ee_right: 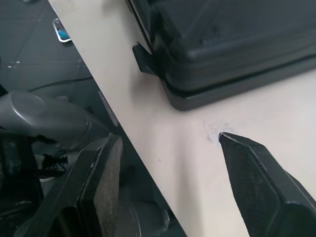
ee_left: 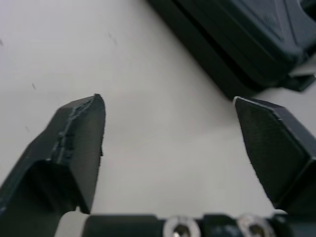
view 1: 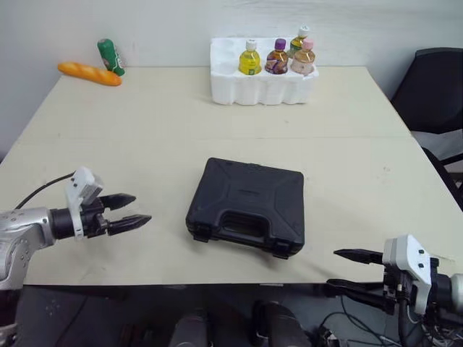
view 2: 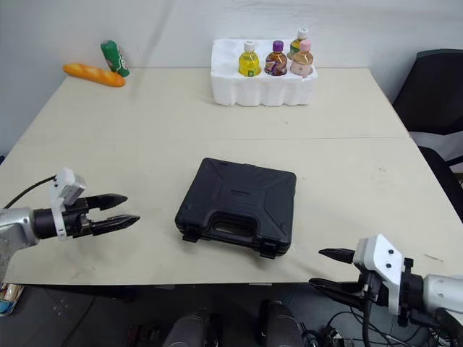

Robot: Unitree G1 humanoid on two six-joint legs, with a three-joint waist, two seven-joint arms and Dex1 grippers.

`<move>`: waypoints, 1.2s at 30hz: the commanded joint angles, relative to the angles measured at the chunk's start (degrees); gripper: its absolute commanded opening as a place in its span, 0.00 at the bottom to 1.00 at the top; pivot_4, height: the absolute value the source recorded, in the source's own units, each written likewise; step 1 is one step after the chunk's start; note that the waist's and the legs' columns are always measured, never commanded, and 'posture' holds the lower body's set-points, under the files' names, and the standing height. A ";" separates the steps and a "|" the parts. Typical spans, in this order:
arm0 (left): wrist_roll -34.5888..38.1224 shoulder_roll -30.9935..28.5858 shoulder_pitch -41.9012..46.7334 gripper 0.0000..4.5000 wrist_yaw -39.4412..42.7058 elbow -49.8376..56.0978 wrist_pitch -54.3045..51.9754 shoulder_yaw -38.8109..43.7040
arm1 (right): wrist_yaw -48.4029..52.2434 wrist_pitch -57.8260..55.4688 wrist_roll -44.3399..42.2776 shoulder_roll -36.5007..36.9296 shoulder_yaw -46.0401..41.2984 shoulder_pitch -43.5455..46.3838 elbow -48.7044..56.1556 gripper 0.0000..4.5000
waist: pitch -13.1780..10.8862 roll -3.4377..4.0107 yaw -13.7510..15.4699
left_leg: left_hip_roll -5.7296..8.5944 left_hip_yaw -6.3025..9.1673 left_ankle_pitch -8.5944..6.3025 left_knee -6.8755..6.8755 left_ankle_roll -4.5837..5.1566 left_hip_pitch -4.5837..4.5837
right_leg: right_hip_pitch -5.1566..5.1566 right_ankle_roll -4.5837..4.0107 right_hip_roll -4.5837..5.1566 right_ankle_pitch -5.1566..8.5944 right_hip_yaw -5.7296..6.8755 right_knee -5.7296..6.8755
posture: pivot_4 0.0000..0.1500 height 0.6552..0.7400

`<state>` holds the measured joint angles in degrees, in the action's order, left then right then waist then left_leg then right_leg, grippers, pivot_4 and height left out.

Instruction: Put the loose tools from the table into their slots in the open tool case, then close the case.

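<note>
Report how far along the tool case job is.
Done: the tool case lies shut on the table. In hand: nothing; the left gripper and right gripper are open, both apart from the case. Left: seemingly little; I cannot tell whether the front latches are fastened.

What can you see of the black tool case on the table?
The tool case is black, hard plastic by its look, rectangular with rounded corners. It lies flat and shut on the near half of the table, turned slightly askew, its moulded handle and two latches facing the robot. Only the table touches it.
</note>
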<state>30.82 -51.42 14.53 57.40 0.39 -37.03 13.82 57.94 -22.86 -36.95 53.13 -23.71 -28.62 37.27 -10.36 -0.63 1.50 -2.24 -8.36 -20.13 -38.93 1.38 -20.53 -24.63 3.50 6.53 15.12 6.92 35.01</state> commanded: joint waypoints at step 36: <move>-29.13 24.67 47.22 0.01 28.38 -59.94 41.60 -20.92 | 14.77 -3.06 10.64 8.95 23.05 33.75 -21.59 0.00 | -0.09 -0.49 -0.23 | 0.51 -0.13 0.36 -0.76 0.95 -1.08 | -0.67 0.64 -0.06 -0.36 0.63 0.12 | 1.00 0.96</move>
<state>0.87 -26.14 62.32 81.70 -62.80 5.00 -6.48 70.33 -27.66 -26.74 61.11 1.21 4.86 16.47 -10.45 -1.12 1.27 -1.73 -8.49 -19.78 -39.71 2.35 -21.62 -25.30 4.13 6.47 14.76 7.54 35.14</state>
